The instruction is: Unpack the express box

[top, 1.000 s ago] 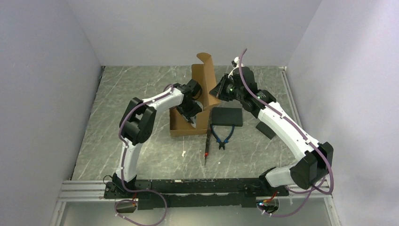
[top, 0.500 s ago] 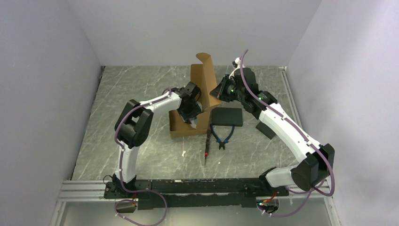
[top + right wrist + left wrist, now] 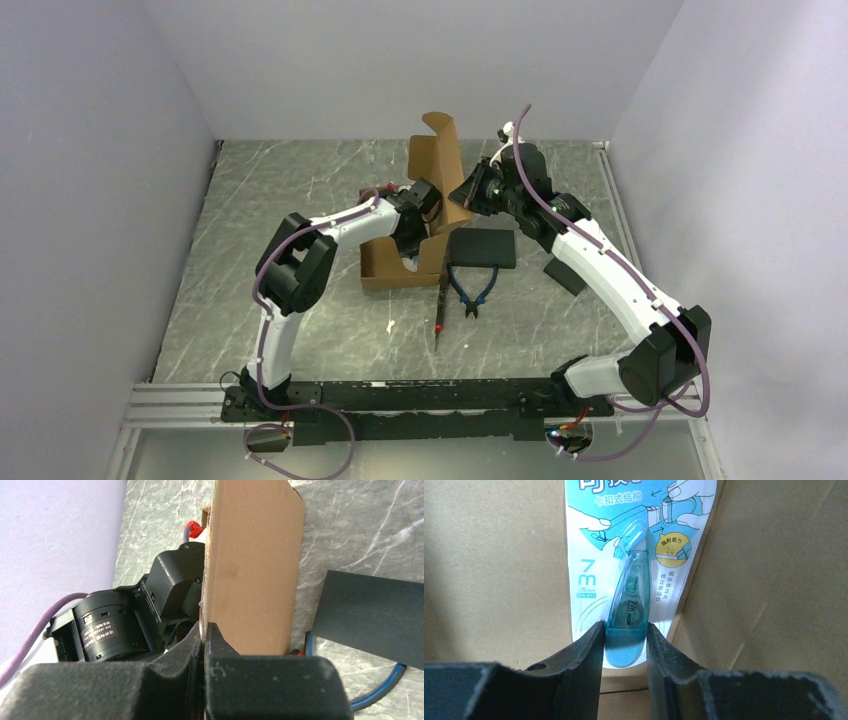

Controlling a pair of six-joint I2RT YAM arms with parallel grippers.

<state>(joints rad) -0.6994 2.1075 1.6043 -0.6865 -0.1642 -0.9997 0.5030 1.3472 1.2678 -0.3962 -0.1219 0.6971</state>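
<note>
Sitting inside the express box (image 3: 398,280) at frame centre, the left gripper (image 3: 624,630) pinches a teal correction tape (image 3: 630,600) between its fingers. Just right, the right gripper (image 3: 204,630) clamps the box's upright lid flap (image 3: 252,565).

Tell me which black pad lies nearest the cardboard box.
The larger black pad, right beside the express box, blue-handled pliers at its near edge; the smaller pad lies farther right.

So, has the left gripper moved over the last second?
Yes. The left gripper has turned in place inside the express box, uncovering more of the box's left floor.
</note>
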